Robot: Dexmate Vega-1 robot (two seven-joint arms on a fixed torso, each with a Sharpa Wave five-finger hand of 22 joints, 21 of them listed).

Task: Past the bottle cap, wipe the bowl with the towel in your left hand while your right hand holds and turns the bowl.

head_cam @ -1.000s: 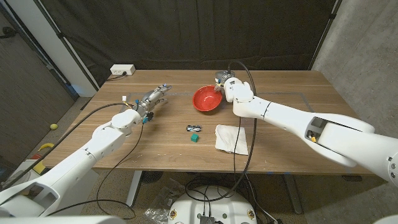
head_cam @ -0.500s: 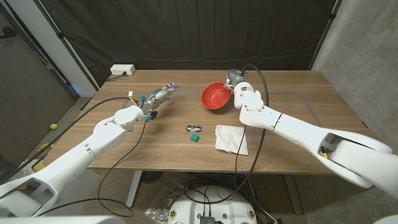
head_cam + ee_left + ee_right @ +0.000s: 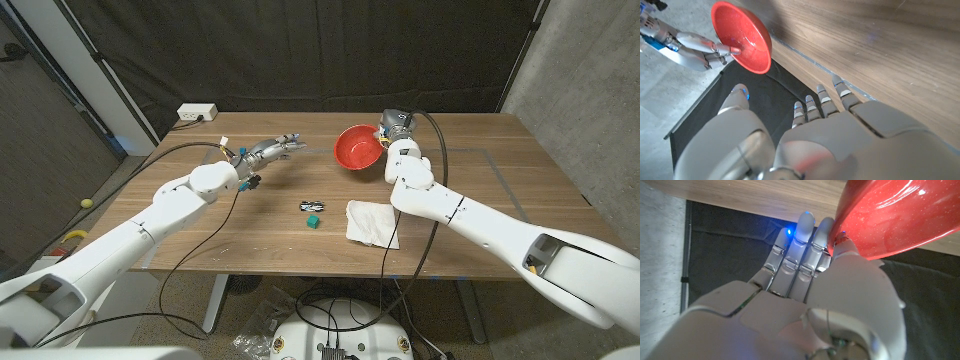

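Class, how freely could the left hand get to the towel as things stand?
Probably freely. The left hand is open and holds nothing, the towel lies uncovered on the table's near side, and only the small bottle cap and a green cube sit between them. Whether the arm reaches that far is uncertain.

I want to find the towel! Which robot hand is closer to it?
The right. The right hand holds the red bowl lifted just beyond the towel; the left hand hovers empty, farther off across the table.
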